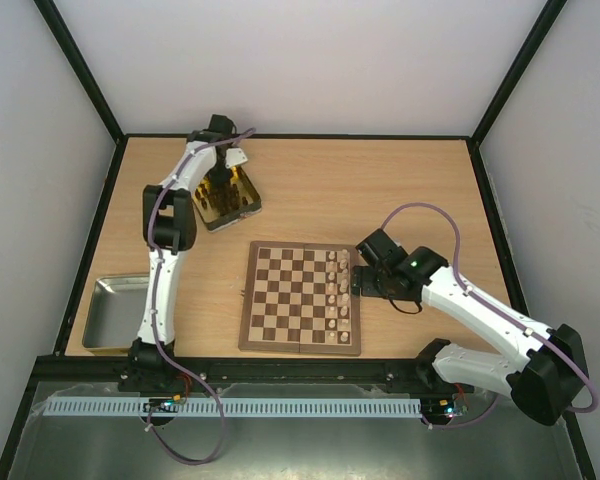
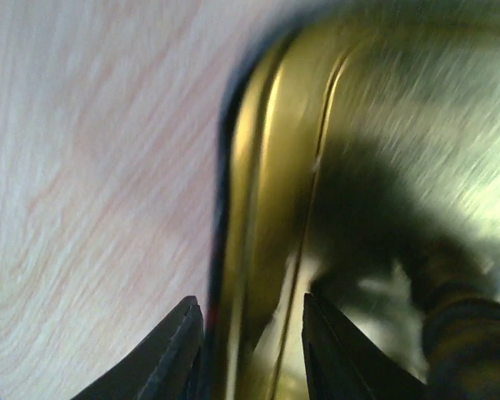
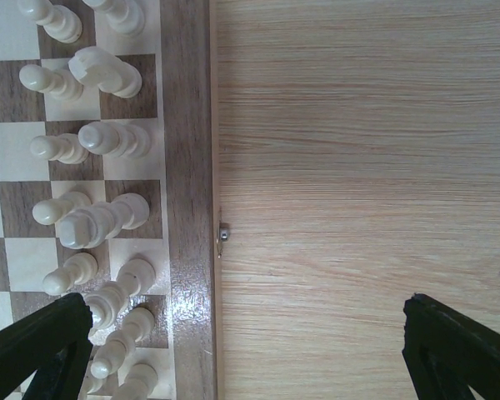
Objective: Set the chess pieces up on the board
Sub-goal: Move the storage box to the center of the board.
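the main risk is sitting with the left tool. its jaws are standing partly apart and straddling the rim of the yellow tray, with one finger outside over the counter and one inside. closing from here, it could be pinching the tray wall instead of a piece. lifting then would be dragging or tipping the tray and spilling whatever is lying in it. the wrist view is smearing badly, so i cannot tell whether the jaws are gripping anything. the dark mass inside the tray may be dark chessmen or only shadow.

the right tool is hanging wide open, holding nothing, over bare counter just beside the right border of the board. a careless sweep to the left would be toppling the cream chess pieces nearest that border, since they are slim and crowding close together.

the board is lying mid-counter, towards the near edge, between the two arms. the cream chess pieces are filling the two columns along its right border, one to a square and seemingly upright. the other squares are showing bare, so i am judging the dark side as not yet set up.
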